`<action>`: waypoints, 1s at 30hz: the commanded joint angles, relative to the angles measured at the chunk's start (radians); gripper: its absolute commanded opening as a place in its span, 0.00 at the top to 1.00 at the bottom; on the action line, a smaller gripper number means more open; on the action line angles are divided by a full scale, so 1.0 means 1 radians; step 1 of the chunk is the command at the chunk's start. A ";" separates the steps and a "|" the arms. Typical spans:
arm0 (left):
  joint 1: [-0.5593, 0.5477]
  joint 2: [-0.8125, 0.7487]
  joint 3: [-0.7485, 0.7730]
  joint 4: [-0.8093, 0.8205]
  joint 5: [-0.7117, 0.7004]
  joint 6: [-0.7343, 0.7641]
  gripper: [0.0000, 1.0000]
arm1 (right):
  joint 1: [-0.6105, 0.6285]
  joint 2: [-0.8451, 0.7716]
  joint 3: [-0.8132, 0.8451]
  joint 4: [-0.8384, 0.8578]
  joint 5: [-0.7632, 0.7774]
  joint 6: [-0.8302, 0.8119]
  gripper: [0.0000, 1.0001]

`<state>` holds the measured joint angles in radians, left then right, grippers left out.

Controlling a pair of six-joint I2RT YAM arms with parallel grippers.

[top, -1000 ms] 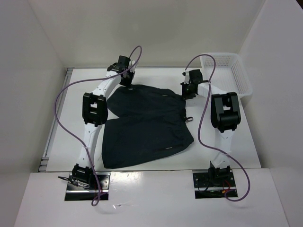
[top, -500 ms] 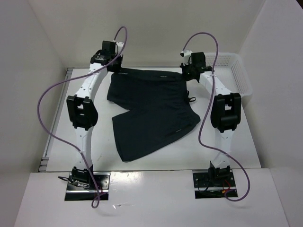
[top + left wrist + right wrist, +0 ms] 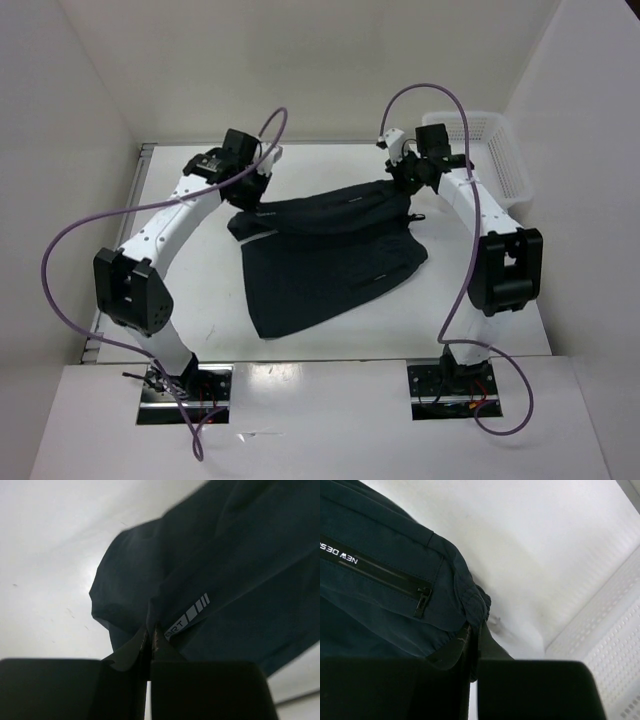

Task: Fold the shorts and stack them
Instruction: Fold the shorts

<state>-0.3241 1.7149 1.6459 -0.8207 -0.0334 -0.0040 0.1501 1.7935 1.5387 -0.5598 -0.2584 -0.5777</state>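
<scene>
The black shorts (image 3: 325,255) hang between my two grippers, their far edge lifted and sagging, their lower part lying on the table. My left gripper (image 3: 255,185) is shut on the shorts' left far corner; in the left wrist view (image 3: 150,630) the fabric (image 3: 235,555) is pinched beside a white printed mark. My right gripper (image 3: 405,178) is shut on the right far corner; in the right wrist view (image 3: 474,627) it pinches the gathered waistband of the shorts (image 3: 380,595) near a zip pocket.
A white mesh basket (image 3: 500,160) stands at the back right, just right of my right arm; its wall shows in the right wrist view (image 3: 605,630). The white table (image 3: 180,300) is walled at left, back and right.
Both grippers have pulled the shorts' far edge towards the near side and lifted it. The far edge now sags over the lower part. The left arm has swung outward to the left.
</scene>
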 commanded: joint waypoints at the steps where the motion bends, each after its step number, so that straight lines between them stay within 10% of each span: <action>1: -0.053 -0.116 -0.040 -0.086 -0.033 0.004 1.00 | -0.001 -0.126 -0.063 -0.064 0.011 -0.146 1.00; 15: -0.283 -0.267 -0.445 -0.170 0.026 0.004 1.00 | 0.068 -0.425 -0.548 -0.026 0.128 -0.267 1.00; 30: -0.391 -0.227 -0.337 -0.256 0.213 0.004 0.96 | 0.095 -0.560 -0.657 -0.046 0.202 -0.367 1.00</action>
<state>-0.6792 1.4780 1.2736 -0.9962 0.1028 -0.0044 0.2344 1.2663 0.8879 -0.5934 -0.0986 -0.8967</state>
